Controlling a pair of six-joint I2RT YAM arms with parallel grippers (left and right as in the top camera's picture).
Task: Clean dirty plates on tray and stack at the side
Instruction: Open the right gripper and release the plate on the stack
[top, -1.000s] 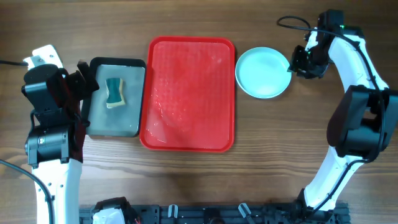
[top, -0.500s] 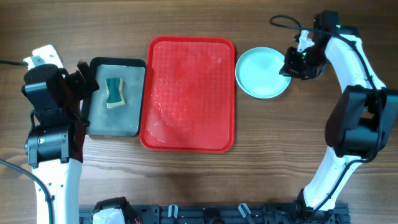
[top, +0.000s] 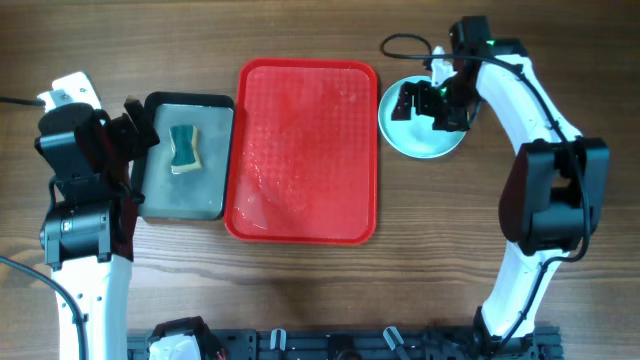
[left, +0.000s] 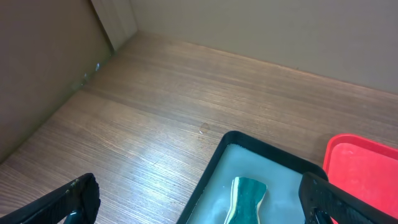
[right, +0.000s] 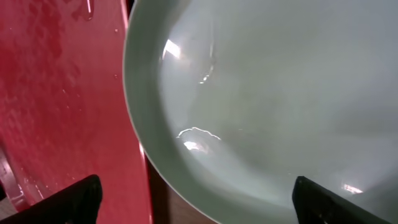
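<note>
WIPED AND SET ASIDE: A round light blue plate (top: 424, 143) lies flat on the wooden worktop (top: 300, 290), just beside the upper right edge of the red tray (top: 300, 150). It is shallow and glossy, and its inner face looks clean and catches bright glints in the right wrist view. Whether other plates lie under it cannot be told from above. The tray's textured floor shines with wet patches.

The right hand (top: 424, 108) hovers over the plate's upper half. Its arm rises from the near right side of the worktop and bends back toward the tray. The two fingers stand wide apart, their dark tips showing in the bottom corners of the wrist view, clamped on nothing.

The left hand (left: 198, 190) hangs at the far left with its fingers likewise spread wide. It points toward a dark grey metal tray (top: 205, 185) that sits just beside the red tray's left side and carries a teal-and-cream sponge (top: 184, 148).

The right hand and its wrist hide part of the plate's top from the overhead camera. The wrist view cuts off the plate's far rim — only a dark sliver shows between plate and tray there, too dim to read. A black cable (top: 400, 42) loops above the plate.
</note>
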